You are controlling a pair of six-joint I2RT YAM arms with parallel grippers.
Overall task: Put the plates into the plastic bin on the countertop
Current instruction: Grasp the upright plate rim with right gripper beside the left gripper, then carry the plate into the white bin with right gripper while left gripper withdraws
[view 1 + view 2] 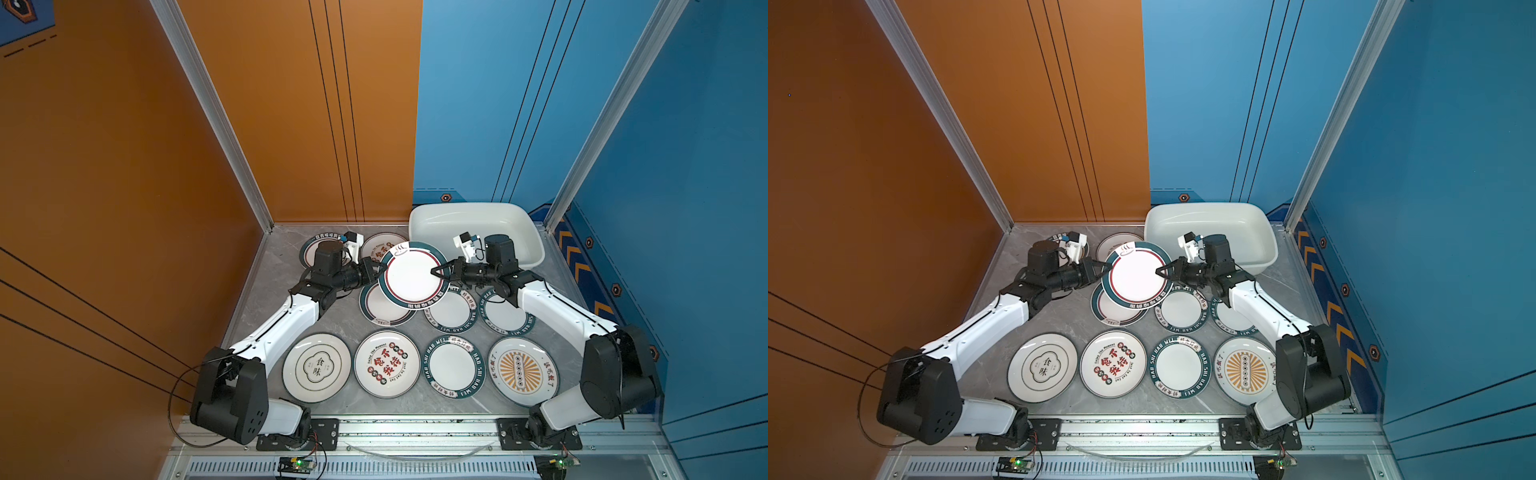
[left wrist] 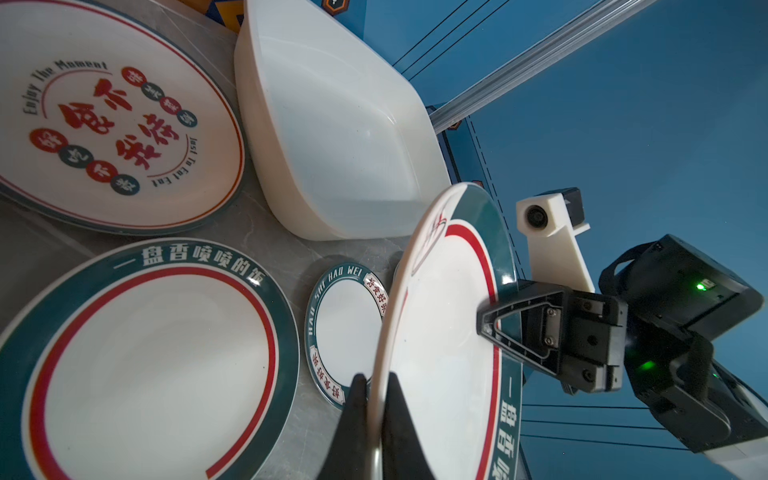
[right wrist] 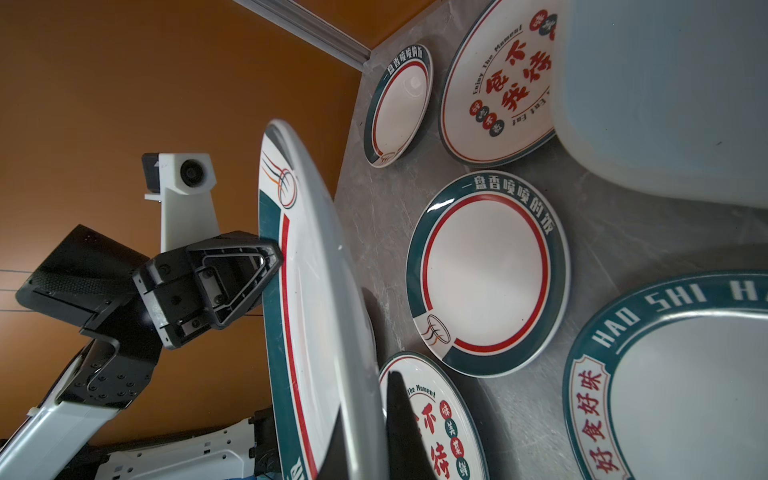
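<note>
1. Both arms reach inward from the near corners and meet over the far middle of the surface point(image 1: 291, 320).
2. The left hand point(image 1: 376, 268) pinches the left rim of a large teal-rimmed plate point(image 1: 411, 278), and the right hand point(image 1: 437, 272) pinches its right rim. The plate is raised off the surface.
3. The plastic bin point(image 1: 440, 224) sits far right, just beyond the plate.
4. A small plate point(image 1: 454, 365) reads "HAO SHI HAO WEI", and a red-lettered plate point(image 1: 386, 363) reads "Enjoy The Moment".
</note>
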